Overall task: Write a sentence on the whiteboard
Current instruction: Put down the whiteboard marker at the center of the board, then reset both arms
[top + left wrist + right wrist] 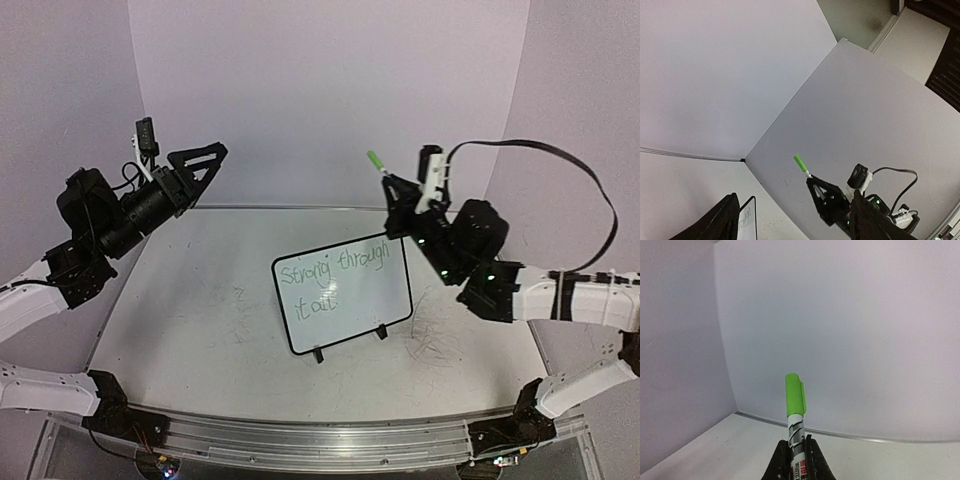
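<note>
The whiteboard (343, 300) stands on its two black feet in the middle of the table, tilted back. The sentence (338, 272) is on it in thin green handwriting, two lines reading "Strong through it all". My right gripper (390, 184) is raised behind the board's right top corner, shut on a marker (376, 160) with a green cap pointing up and left. The right wrist view shows that marker (796, 405) upright between the pinched jaws of the right gripper (796, 460). My left gripper (214, 160) hangs high at the far left, open and empty; its dark fingers (722, 222) stand wide apart.
Faint grey scribble marks (436, 342) lie on the table right of the board, and more (236, 300) to its left. Lilac walls enclose the back and sides. A metal rail (300, 440) runs along the near edge. A black cable (560, 150) loops above the right arm.
</note>
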Controlling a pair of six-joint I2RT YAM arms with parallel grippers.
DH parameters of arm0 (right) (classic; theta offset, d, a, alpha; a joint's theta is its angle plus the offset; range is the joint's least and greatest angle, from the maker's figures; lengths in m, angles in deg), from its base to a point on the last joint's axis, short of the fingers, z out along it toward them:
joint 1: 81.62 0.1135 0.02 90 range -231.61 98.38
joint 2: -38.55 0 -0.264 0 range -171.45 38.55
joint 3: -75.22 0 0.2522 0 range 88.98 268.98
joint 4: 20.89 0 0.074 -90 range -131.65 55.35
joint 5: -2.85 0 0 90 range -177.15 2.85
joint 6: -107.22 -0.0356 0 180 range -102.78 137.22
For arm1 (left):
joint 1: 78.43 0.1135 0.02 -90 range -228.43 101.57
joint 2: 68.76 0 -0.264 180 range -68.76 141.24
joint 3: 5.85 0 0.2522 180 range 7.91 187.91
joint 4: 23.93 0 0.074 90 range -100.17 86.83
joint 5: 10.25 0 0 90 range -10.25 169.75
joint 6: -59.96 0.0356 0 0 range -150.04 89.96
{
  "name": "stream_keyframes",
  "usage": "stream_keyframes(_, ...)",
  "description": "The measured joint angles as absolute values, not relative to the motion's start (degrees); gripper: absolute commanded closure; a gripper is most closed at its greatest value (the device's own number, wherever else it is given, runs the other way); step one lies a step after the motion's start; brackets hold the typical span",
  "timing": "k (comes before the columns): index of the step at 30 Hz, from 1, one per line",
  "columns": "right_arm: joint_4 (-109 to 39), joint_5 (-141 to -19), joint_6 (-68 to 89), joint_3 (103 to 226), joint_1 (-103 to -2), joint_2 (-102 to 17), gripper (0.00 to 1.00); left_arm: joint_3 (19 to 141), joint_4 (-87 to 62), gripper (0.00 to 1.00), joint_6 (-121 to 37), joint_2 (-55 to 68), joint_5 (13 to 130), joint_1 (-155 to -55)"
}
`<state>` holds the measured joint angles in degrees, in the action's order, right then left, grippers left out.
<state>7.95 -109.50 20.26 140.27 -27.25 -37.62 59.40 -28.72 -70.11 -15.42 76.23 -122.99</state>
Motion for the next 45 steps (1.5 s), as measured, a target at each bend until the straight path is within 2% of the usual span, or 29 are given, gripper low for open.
stream_keyframes(5,-7.6,-102.9,7.6,129.4,-47.8,-23.7,1.00,59.3,-25.5,0.19,-67.1,-15.9,76.6,-122.8)
stream_keyframes(11,-19.7,-88.6,-2.9,118.3,-64.6,-23.8,0.96,58.8,-23.5,0.18,-65.0,-16.0,77.0,-122.8)
stream_keyframes(18,-22.4,-78.7,-9.2,112.7,-67.9,-30.0,0.95,58.8,-22.4,0.17,-64.6,-16.0,77.0,-122.8)
stream_keyframes(25,-20.7,-77.3,-14.7,112.7,-68.1,-34.6,0.89,58.3,-20.3,0.16,-64.4,-16.8,78.0,-122.8)
stream_keyframes(27,-20.3,-77.5,-16.1,112.4,-68.1,-35.8,0.81,58.3,-19.4,0.16,-64.3,-17.0,78.3,-122.8)
stream_keyframes(32,-20.8,-79.0,-19.0,110.9,-68.1,-35.8,0.46,58.3,-18.6,0.16,-63.9,-17.8,79.6,-122.8)
stream_keyframes(34,-22.8,-79.9,-19.4,111.0,-68.1,-34.5,0.36,58.3,-17.9,0.16,-63.1,-18.2,80.2,-122.8)
stream_keyframes(36,-26.7,-81.3,-19.9,111.5,-68.1,-31.2,0.27,58.3,-17.1,0.16,-62.5,-18.6,81.0,-122.8)
stream_keyframes(39,-34.2,-84.3,-19.6,113.5,-68.1,-22.5,0.03,58.6,-15.3,0.15,-60.9,-18.7,82.1,-122.8)
stream_keyframes(45,-48.0,-87.9,-13.8,128.1,-68.2,-4.1,0.02,64.5,-8.3,0.14,-56.1,-18.7,85.6,-122.8)
